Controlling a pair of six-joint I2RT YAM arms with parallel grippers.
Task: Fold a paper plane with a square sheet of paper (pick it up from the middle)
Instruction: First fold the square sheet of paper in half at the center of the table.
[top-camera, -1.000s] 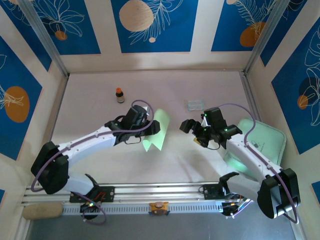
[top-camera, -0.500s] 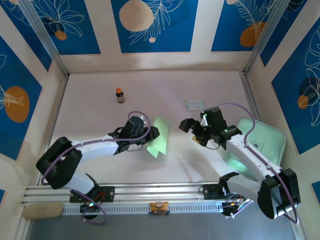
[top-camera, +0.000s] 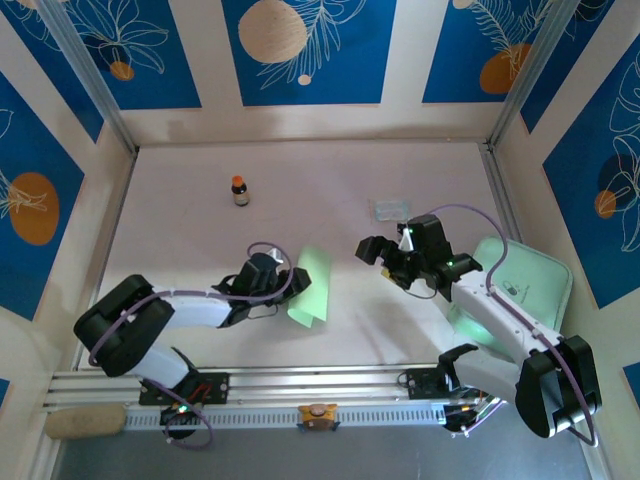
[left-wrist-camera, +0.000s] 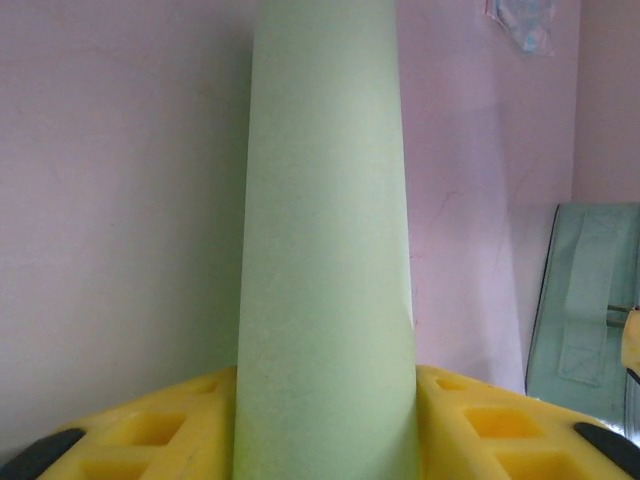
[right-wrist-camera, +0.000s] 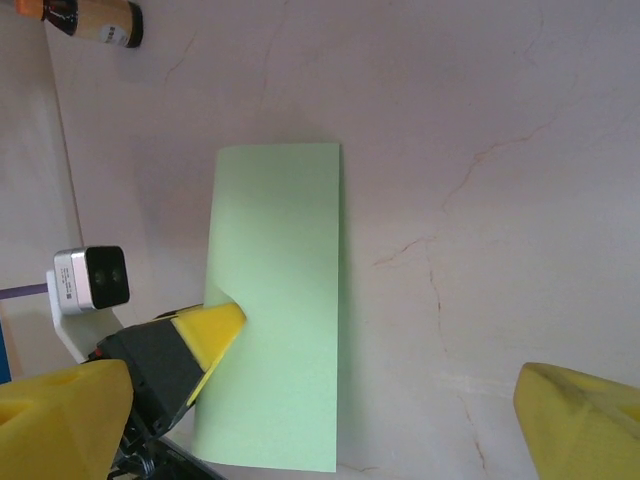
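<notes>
Square sheet of paper (top-camera: 311, 286): thin, pale green, plain, no marks.

- Shape: shows as a narrow rectangle, clearly longer than wide. Edges are straight and the far corners crisp in the right wrist view (right-wrist-camera: 279, 300).
- Place: on the pale pink desk (top-camera: 200, 230), a little left of centre and toward the near side.
- Pose: long axis points away from the arm bases, slanted slightly right at the far end. The far part looks curled over.
- Left wrist view (left-wrist-camera: 325, 250): surface gently bowed, brighter along the middle.
- Grip: middle of its length sits between the yellow fingers (left-wrist-camera: 480, 425) of the left gripper (left-wrist-camera: 325, 430), filling the gap between them.
</notes>
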